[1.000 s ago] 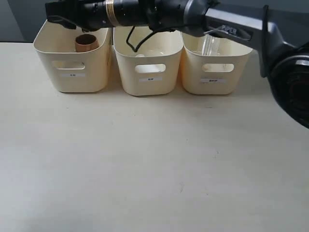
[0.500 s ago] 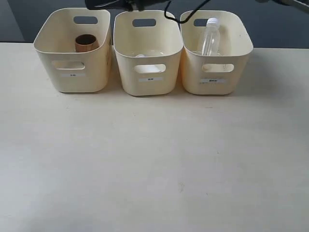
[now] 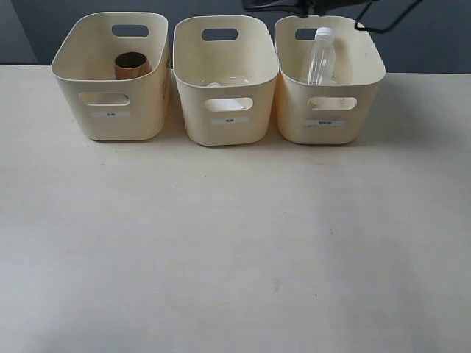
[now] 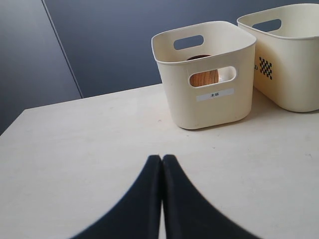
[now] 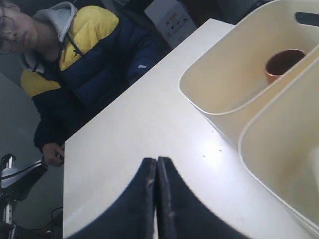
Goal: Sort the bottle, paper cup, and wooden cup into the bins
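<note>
The left end effector [image 4: 161, 164] is seen with its two dark fingers pressed together, and nothing is held between them. It is well above the bench [image 4: 89, 144]. The wooden cup [image 4: 204, 77] lies ahead of it and a little to one side, inside the nearest bin [image 4: 209, 107]. The cup is seen through the oval handle hole. A small white label with two dark marks is stuck under that hole; the marks look like Chinese writing, but they are too small to be read for sure. A black and white checker patch is seen on the side of the next bin [image 4: 294, 64].

The right end effector [image 5: 156, 167] is also pressed together and empty. In its view the cup [image 5: 281, 64] is seen standing with its mouth up in the far bin [image 5: 224, 84].

In the outside view, three bins stand in a row at the back of the bench [image 3: 235, 250]. The wooden cup [image 3: 131, 65] is in the left bin [image 3: 110, 110]. Something white, likely the paper cup [image 3: 214, 85], is low in the middle bin [image 3: 224, 121]. The bottle [image 3: 321, 59] stands tall in the right bin [image 3: 331, 121], with its white cap up. Each bin has a label, too small to read here.

All three things seem to be sorted, so no next grab looks needed. The right arm is judged nearer to the wooden cup.
</note>
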`<state>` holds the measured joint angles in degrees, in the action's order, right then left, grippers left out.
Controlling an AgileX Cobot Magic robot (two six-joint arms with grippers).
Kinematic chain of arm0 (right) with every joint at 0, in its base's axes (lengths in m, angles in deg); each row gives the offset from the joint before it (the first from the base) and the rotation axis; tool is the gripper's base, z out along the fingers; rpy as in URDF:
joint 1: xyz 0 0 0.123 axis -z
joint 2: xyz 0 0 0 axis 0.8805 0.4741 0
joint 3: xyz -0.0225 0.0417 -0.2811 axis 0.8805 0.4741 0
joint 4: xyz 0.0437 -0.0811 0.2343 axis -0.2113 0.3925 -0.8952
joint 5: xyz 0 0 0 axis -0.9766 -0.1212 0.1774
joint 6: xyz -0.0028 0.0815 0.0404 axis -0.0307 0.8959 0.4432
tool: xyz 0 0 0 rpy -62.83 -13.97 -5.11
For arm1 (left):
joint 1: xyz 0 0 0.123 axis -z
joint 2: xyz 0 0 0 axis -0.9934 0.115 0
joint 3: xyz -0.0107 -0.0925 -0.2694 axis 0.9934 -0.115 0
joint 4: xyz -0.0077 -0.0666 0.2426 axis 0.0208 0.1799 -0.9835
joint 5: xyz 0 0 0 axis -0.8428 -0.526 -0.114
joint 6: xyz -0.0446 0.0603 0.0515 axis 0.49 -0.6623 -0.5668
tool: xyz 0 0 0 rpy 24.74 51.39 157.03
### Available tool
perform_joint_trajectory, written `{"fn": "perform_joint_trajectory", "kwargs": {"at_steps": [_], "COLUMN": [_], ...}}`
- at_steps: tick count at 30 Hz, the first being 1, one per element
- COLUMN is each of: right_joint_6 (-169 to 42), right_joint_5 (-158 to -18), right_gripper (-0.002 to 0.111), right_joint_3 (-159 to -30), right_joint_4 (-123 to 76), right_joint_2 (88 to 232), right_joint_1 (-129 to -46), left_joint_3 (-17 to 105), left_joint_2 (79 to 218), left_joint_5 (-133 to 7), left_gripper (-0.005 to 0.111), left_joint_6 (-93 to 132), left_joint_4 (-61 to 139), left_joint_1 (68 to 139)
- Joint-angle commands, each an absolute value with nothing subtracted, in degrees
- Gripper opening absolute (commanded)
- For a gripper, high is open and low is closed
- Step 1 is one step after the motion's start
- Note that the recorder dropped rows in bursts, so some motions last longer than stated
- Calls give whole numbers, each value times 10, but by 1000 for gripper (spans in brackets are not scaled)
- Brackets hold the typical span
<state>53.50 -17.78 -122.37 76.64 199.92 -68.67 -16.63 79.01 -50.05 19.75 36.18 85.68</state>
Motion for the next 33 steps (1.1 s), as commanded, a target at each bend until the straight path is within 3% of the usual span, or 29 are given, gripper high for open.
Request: {"fn": "perform_joint_trajectory", "kwargs": {"at_steps": [1, 12, 20, 33], "right_joint_6": [478, 340, 229, 226], "right_joint_5": [-178, -178, -178, -236], "right_gripper": [-1, -1, -1, -1], "right_joint_3": [-1131, -878, -699, -532], "right_joint_4": [765, 765, 732, 752], "right_joint_2": [1940, 1785, 1657, 1431], "right_joint_1": [-645, -560, -557, -557], "left_joint_3": [-167, -167, -167, -167], "left_joint_2": [787, 787, 787, 787], "left_joint_5": [-501, -501, -501, -501], "left_gripper": [0, 0, 0, 0], "left_joint_6": [199, 199, 199, 199], "left_joint_4": [363, 363, 363, 363], "left_joint_1": [859, 859, 859, 859]}}
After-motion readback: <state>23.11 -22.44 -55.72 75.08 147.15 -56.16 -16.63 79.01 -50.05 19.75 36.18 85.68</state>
